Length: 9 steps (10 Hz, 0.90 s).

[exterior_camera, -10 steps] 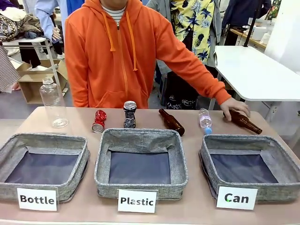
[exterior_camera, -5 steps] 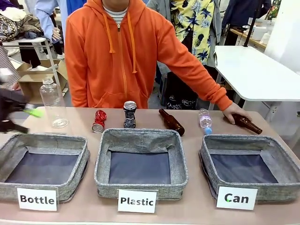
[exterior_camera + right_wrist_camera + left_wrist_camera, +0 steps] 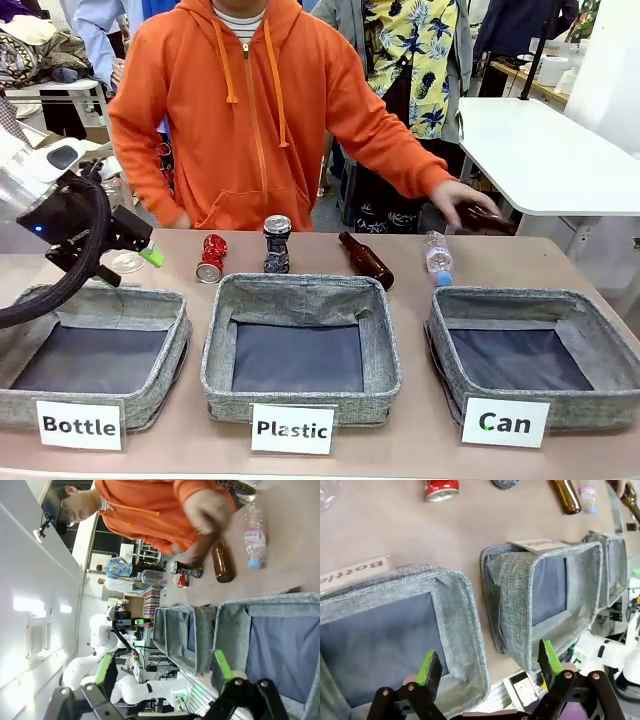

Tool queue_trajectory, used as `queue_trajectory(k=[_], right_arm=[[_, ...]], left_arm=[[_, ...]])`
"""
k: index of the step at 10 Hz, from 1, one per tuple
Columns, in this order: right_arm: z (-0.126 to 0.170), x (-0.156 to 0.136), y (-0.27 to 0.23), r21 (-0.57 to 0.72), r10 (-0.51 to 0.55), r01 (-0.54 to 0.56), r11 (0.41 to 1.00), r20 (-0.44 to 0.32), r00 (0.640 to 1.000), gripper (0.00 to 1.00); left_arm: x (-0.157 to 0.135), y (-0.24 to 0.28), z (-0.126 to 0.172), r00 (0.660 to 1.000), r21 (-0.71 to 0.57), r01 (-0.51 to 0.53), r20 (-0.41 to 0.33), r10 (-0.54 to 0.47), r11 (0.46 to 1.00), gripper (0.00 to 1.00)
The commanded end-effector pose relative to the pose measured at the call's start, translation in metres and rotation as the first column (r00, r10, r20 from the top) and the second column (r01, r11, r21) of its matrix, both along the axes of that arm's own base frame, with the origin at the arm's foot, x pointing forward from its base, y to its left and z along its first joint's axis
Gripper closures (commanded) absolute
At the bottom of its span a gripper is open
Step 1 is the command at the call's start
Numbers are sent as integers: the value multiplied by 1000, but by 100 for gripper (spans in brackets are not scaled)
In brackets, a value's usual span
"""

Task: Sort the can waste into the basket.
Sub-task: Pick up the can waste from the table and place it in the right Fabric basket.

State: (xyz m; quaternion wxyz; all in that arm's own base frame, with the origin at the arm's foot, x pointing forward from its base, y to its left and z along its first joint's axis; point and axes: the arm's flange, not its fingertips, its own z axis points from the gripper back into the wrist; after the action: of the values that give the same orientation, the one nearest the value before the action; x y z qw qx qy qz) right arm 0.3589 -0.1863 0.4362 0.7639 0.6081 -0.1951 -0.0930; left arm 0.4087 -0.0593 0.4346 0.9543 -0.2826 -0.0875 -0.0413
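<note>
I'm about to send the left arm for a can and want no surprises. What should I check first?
1. Left gripper open and empty: ok.
2. Red can lying on its side, unobstructed: ok.
3. Black can upright, untouched: ok.
4. Can basket empty: ok.
5. Person's hand away from the Can basket: not ok; it holds a brown bottle just beyond it.

Robot lab: white robot arm [image 3: 25, 180], labelled baskets [image 3: 300, 288]
</note>
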Motion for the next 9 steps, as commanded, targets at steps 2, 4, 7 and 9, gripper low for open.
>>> queue_trajectory(k=[2, 4, 7, 9], right_arm=[[0, -1, -2, -7, 14, -14, 1000, 29, 999, 0], [0, -1, -2, -7, 14, -14, 1000, 29, 999, 0], [0, -1, -2, -7, 14, -14, 1000, 29, 999, 0], [0, -1, -2, -7, 14, -14, 1000, 29, 999, 0]], left_arm=[[22, -14, -2, 997, -2, -65, 29, 65, 998, 0], [73, -32, 8, 999, 14, -34, 1, 34, 999, 0], [25, 85, 47, 978, -163, 175, -84, -191, 971, 0], [-37, 174, 62, 998, -255, 62, -10, -67, 965, 0]])
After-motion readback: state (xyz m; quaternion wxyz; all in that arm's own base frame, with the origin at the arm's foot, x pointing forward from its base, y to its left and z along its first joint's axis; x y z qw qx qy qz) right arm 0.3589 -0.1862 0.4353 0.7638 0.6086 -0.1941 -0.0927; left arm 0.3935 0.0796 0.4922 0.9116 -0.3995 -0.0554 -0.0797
